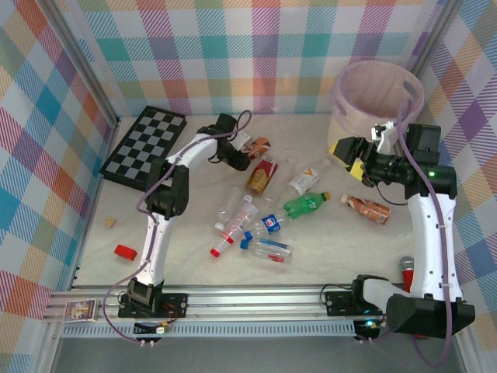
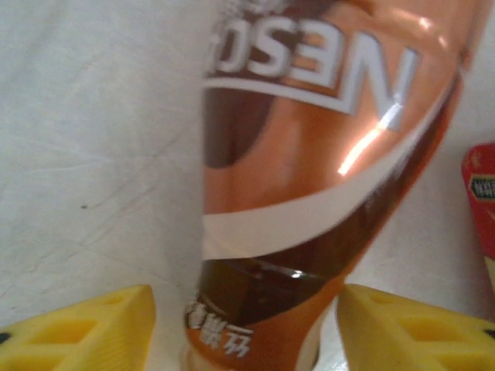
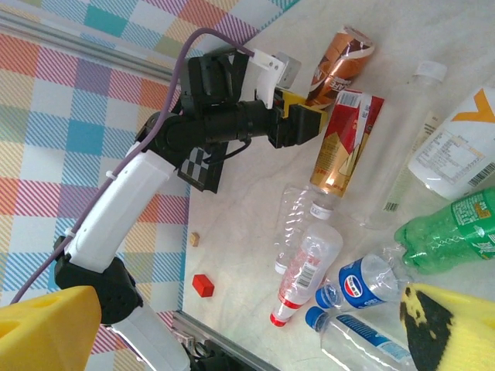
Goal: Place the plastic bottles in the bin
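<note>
A brown Nescafe bottle (image 2: 309,178) lies between the yellow fingers (image 2: 85,332) of my left gripper (image 2: 246,328). The jaws stand either side of its lower end with a thin gap on each side. From above, that gripper (image 1: 247,152) is at the back of the table by the brown bottle (image 1: 261,145). A red-and-gold can and several more plastic bottles lie mid-table: a green one (image 1: 307,204), clear ones with red (image 1: 231,231) and blue (image 1: 268,224) caps, and a brown one (image 1: 367,208). My right gripper (image 1: 349,158) hangs open and empty beside the bin (image 1: 347,127).
A checkerboard (image 1: 146,148) lies at the back left. A red block (image 1: 125,252) and a small wooden cube (image 1: 111,222) sit near the left edge. A red stick (image 1: 406,268) stands by the right arm's base. Checked walls close in the table.
</note>
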You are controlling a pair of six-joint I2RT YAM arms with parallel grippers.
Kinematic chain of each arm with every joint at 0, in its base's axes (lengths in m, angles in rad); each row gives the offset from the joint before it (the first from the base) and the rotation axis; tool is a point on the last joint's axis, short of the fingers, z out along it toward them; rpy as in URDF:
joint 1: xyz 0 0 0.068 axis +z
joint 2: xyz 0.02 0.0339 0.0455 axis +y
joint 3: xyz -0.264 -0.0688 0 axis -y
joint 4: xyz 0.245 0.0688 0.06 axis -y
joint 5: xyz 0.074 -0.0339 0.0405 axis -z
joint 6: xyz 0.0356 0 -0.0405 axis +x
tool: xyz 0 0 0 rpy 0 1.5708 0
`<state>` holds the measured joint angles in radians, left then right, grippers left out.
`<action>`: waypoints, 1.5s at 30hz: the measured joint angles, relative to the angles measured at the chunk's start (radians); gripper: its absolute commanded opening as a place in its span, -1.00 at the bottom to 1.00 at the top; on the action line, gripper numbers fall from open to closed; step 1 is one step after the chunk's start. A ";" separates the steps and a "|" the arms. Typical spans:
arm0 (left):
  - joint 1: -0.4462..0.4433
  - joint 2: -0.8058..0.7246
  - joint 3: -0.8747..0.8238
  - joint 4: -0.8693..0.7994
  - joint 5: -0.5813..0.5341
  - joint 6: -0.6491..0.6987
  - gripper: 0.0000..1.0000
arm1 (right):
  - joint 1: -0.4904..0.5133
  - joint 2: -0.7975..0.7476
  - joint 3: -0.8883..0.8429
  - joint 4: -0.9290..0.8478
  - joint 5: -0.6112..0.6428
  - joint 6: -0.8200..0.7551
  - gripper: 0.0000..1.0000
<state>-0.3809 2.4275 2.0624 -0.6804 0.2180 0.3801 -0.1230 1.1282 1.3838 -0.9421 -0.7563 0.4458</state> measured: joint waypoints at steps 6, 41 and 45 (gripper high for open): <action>-0.018 0.013 0.035 -0.028 -0.037 0.012 -0.39 | 0.000 -0.017 -0.059 0.023 0.000 0.018 1.00; -0.098 -0.745 -0.843 0.438 0.378 -0.690 -0.46 | 0.507 0.581 0.075 0.557 0.195 0.246 0.99; -0.122 -0.781 -0.877 0.474 0.377 -0.739 -0.46 | 0.507 0.619 0.079 0.534 0.221 0.228 0.98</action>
<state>-0.5030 1.6463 1.1858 -0.2066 0.5949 -0.3584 0.3836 1.7470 1.4624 -0.4076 -0.5350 0.6739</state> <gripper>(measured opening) 0.341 0.996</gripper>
